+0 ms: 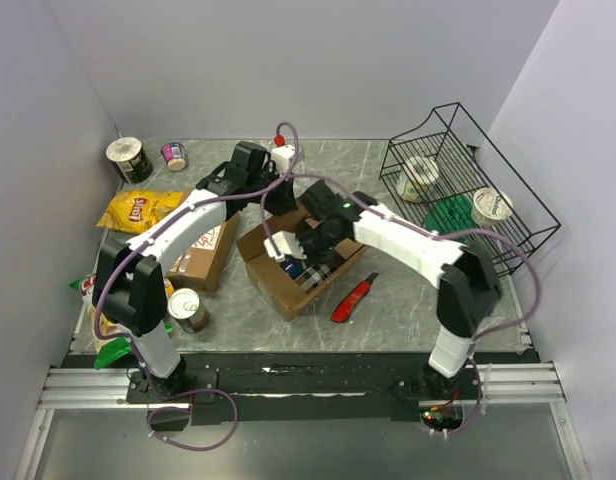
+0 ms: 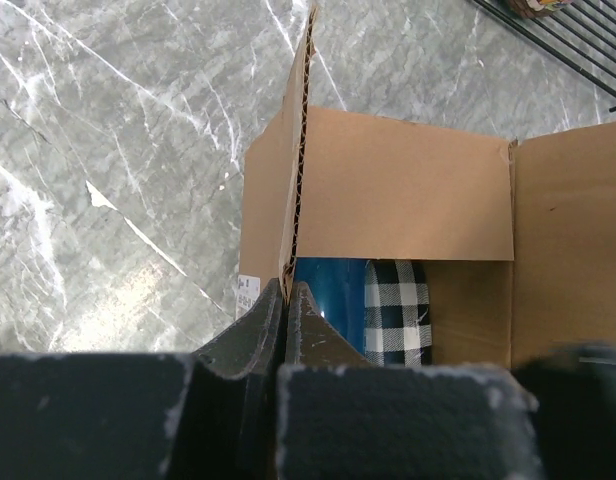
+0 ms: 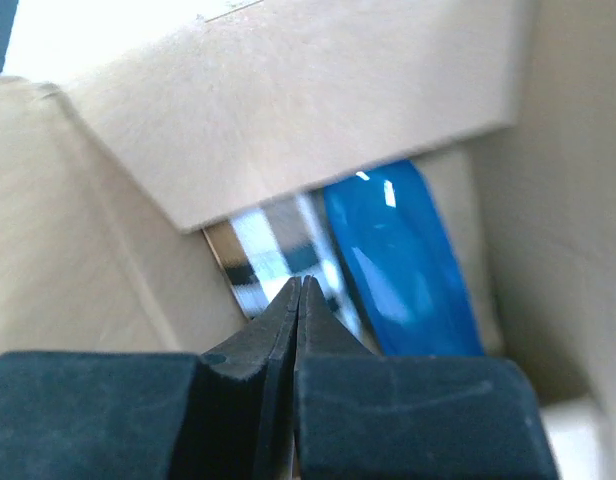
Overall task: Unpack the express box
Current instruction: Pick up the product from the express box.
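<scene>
Open cardboard box [image 1: 276, 278] stood mid-table with both grippers at it.
Left gripper [image 2: 286, 292] was pinched tight on the upright edge of a side flap [image 2: 300, 150]. Right gripper [image 3: 301, 285] was down inside, fingers pressed together with nothing seen between them, beside a blue item [image 3: 398, 260] and a checked item [image 2: 396, 310]. A red cutter [image 1: 353, 298] lay just right of the box. The white label [image 2: 246, 295] was too small to read.

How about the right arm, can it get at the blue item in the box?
Probably yes: its pincer, shut, sits inside the open box right above the blue item, and the flap covers only part of it.
</scene>
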Robot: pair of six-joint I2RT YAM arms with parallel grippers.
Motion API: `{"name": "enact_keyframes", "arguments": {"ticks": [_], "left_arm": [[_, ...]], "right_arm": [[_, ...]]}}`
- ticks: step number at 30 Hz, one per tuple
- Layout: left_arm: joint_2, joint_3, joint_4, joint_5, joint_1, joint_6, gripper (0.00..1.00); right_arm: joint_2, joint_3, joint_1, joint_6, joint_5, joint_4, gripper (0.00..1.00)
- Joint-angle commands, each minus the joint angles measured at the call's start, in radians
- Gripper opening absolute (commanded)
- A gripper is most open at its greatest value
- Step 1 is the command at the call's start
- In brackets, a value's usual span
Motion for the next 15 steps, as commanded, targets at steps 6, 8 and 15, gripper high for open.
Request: {"name": "enact_keyframes", "arguments": {"ticks": [6, 8, 15], "left_arm": [[-0.041, 0.039, 0.063, 0.015, -0.006, -0.001, 0.01], [-0.041, 0.043, 0.063, 0.021, -0.006, -0.007, 0.01], [-0.044, 0.031, 0.069, 0.054, -0.006, -0.008, 0.01]], "right_arm": [[-0.163, -0.064, -0.006, 0.078, -0.003, 0.077, 0.00], [-0.143, -0.080, -0.005, 0.064, 0.006, 0.130, 0.16], [-0.045, -0.123, -0.008, -0.078, 0.097, 0.296, 0.43]]}}
